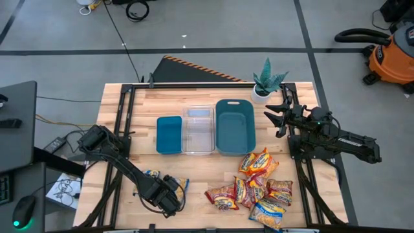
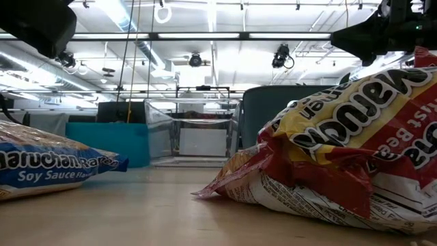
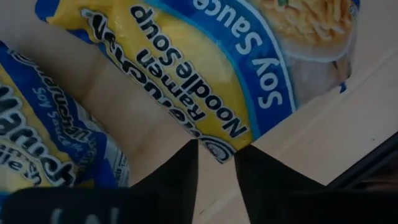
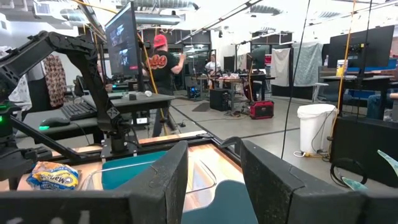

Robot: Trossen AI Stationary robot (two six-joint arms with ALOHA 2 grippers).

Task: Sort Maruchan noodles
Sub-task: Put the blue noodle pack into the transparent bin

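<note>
Red noodle packets (image 1: 255, 188) piled — teal bins (image 1: 235, 125) behind, plant (image 1: 268, 82) beside.

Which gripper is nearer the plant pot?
Right. The right gripper hangs just beside the plant pot at the table's far right corner; the left gripper is down at the near edge over the blue noodle packets.

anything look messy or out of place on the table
Nothing is spilled or damaged. The red and orange noodle packets lie in a loose overlapping heap at the front right, and all three bins are empty. The left end effector sits at a blue soy sauce packet, apart from the heap.
</note>
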